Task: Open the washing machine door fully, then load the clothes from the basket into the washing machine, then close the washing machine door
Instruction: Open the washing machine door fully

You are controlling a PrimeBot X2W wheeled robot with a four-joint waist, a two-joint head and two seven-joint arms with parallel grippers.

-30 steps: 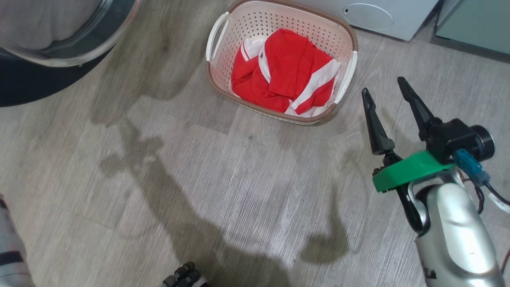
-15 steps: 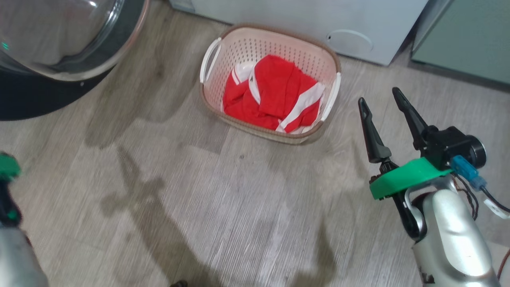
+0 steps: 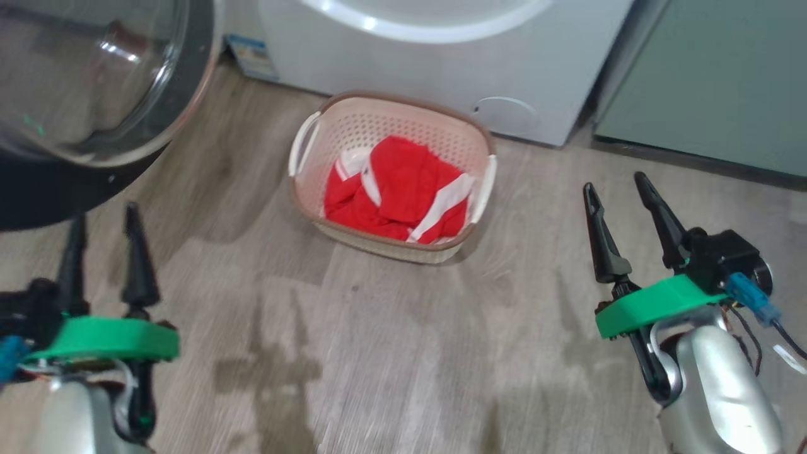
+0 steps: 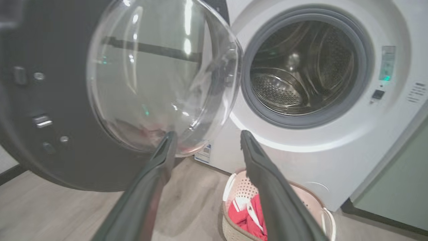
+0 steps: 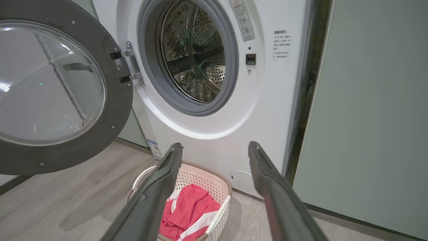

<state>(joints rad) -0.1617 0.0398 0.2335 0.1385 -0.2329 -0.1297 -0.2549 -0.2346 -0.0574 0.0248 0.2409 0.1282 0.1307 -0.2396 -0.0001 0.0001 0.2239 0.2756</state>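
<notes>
Red clothes (image 3: 394,189) parked in the basket (image 3: 410,126) by the washing machine (image 3: 441,75) for loading, left gripper (image 3: 104,212) and right gripper (image 3: 615,181) jaws spread, empty.

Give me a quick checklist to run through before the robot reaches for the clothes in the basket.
1. Washing machine door swung clear of the drum: ok.
2. Drum mouth unblocked: ok.
3. Clothes lying loose in the basket: ok.
4. Left pincer open, empty: ok.
5. Right pincer open, empty: ok.
6. Either pincer over the basket: not ok, both hang short of it.
</notes>
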